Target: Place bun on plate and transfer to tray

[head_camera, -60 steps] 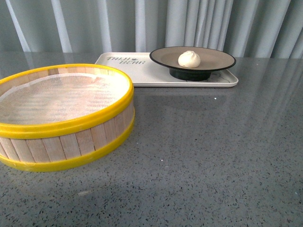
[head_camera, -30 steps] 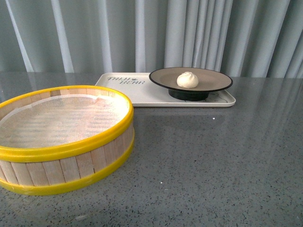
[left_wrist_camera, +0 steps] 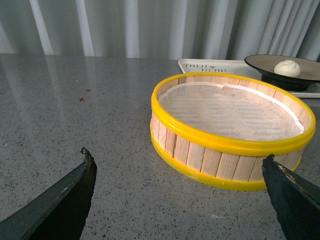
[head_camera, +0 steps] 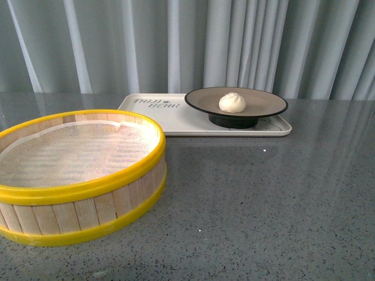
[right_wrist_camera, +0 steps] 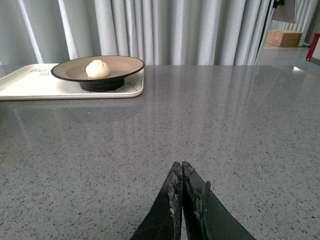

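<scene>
On the speckled grey surface [head_camera: 263, 199], left of the tray [head_camera: 176, 114], sits a slatted steamer basket [head_camera: 79, 170]; the pleated bun [head_camera: 232, 102] rests on the tray's black-rimmed plate [head_camera: 263, 105] — left gripper [left_wrist_camera: 180, 175] fingers spread wide, right gripper [right_wrist_camera: 181, 172] fingers pressed together, both empty.

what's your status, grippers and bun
Left gripper open, empty. Right gripper shut, empty, over bare table. Bun on plate, plate on tray. Nothing in the way; steamer sits apart.
</scene>
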Tool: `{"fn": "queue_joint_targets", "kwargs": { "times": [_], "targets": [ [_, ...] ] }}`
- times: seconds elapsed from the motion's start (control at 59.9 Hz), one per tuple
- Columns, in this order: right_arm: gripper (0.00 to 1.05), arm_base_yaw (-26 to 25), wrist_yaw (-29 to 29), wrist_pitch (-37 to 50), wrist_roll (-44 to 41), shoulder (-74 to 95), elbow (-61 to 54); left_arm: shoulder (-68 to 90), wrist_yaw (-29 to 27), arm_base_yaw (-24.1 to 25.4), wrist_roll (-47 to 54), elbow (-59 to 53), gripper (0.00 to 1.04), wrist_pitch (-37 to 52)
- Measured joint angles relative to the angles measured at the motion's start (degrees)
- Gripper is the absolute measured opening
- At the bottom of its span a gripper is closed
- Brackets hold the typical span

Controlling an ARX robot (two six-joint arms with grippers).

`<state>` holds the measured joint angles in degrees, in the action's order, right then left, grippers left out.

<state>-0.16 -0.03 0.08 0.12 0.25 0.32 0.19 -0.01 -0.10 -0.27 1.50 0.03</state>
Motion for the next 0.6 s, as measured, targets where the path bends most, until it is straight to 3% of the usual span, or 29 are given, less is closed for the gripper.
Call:
{"fn": "queue_joint_targets", "kwargs": {
  "times": [0.1, 0.602],
  "targets": [
    [0.04, 0.0, 0.0, 0.0, -0.1, 0.0, 0.0, 0.0, 0.0, 0.0, 0.0, 0.0, 0.98, 0.0],
    [0.9, 0.0, 0.0, 0.0, -0.1, 0.0, 0.0, 0.0, 0.0, 0.0, 0.0, 0.0, 0.98, 0.0]
  ]
}}
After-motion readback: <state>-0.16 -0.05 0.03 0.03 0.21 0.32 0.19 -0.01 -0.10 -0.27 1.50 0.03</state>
